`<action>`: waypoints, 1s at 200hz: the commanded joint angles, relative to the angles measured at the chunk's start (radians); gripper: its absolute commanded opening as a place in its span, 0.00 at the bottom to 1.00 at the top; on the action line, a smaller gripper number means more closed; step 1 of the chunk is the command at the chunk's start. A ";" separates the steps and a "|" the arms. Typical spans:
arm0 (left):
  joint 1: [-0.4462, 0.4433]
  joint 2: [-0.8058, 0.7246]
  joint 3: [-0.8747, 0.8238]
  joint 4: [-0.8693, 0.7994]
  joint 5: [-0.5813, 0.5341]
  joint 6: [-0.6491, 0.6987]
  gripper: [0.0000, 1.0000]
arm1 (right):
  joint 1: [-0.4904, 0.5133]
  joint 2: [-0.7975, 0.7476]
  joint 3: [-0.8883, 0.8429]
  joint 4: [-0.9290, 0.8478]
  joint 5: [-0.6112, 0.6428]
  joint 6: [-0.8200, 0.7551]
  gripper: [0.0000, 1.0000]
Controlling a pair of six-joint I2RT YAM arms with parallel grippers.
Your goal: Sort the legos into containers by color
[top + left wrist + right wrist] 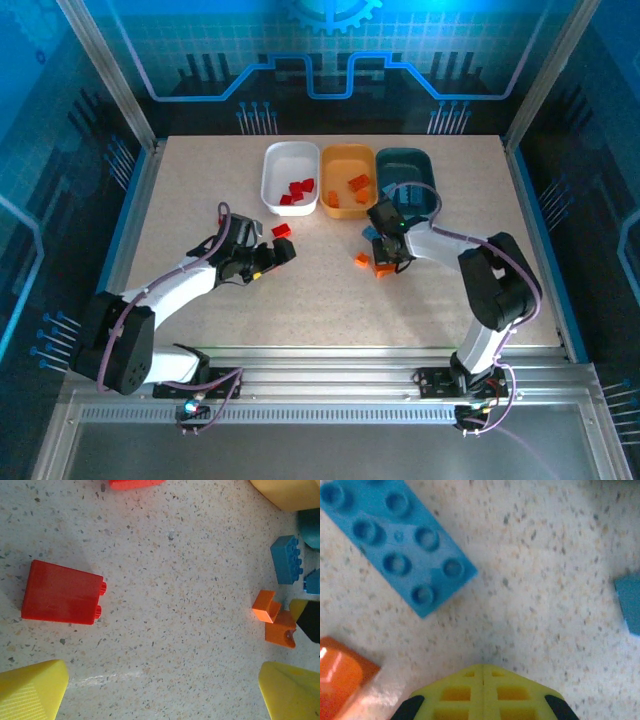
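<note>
Beside blue lego [395, 540]: right gripper [483, 672] clenched empty | left gripper [162, 690] released, red lego [61, 593] near

Three shallow rounded-rectangle plastic tubs are sitting in a row along the far edge of the speckled table [200, 200]: one white tub [290, 163], one yellow-orange tub [345, 163] and one dark teal tub [400, 165]. Three small red plastic bricks [297, 190] are lying bunched in the white one, too close together for a sure count, and three small orange plastic bricks [358, 182] are lying in the yellow-orange one. Toward the table's middle, two loose red bricks [62, 592], two loose orange bricks [266, 606] and two loose light blue studded bricks [286, 559] are lying, with one red and one blue showing only in part in the left wrist view.
</note>
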 commanded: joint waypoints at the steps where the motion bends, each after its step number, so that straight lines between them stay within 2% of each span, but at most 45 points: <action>1: -0.014 0.002 -0.018 0.038 0.013 -0.008 0.99 | 0.032 -0.062 -0.065 -0.094 -0.010 0.032 0.00; 39: -0.046 0.042 -0.021 0.082 0.019 -0.023 0.99 | 0.054 -0.194 -0.111 -0.165 -0.027 0.067 0.01; 62: -0.064 0.069 -0.009 0.096 0.023 -0.026 0.99 | 0.053 -0.301 -0.103 -0.223 -0.002 0.074 0.24; 81: -0.076 0.077 0.005 0.096 0.026 -0.025 0.99 | 0.053 -0.360 -0.094 -0.286 -0.020 0.086 0.55; 88: -0.080 0.076 0.004 0.099 0.025 -0.025 0.99 | 0.055 -0.377 -0.100 -0.312 -0.036 0.098 0.60; 144: -0.088 0.073 -0.020 0.122 0.026 -0.028 0.99 | 0.127 -0.502 -0.241 -0.418 -0.084 0.264 0.69; 169: -0.091 0.062 -0.024 0.123 0.026 -0.030 0.99 | 0.161 -0.470 -0.255 -0.417 -0.084 0.275 0.70; 200: -0.091 0.034 -0.035 0.102 0.014 -0.021 0.99 | 0.166 -0.373 -0.220 -0.342 -0.068 0.202 0.73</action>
